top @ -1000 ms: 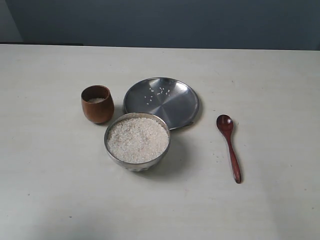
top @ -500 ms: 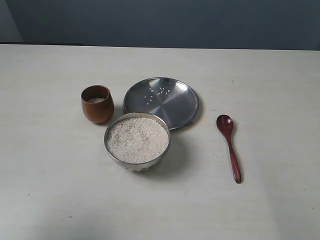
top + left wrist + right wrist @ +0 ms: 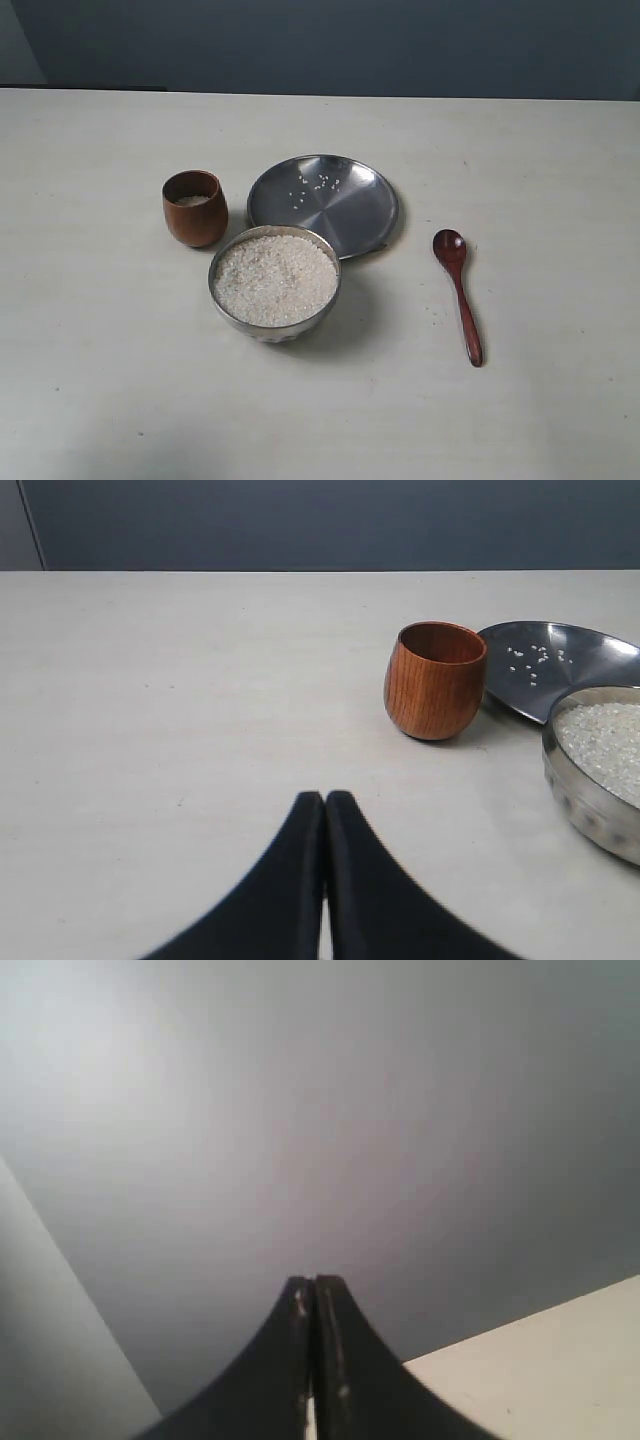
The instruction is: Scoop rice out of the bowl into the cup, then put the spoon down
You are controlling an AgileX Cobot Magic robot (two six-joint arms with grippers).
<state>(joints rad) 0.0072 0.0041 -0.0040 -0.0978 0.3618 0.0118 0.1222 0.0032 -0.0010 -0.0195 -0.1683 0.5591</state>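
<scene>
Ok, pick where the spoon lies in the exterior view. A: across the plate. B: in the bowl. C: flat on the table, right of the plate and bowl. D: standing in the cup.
C: the spoon lies flat on the table, apart from the bowl and the plate, to their right.

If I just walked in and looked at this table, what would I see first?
Probably the shiny silver bowl in the middle of the table, filled with white rice. Just behind it lies a flat steel plate with a few stray grains. A little brown wooden cup stands at the bowl's back left, and a dark red spoon lies alone on the right.
</scene>
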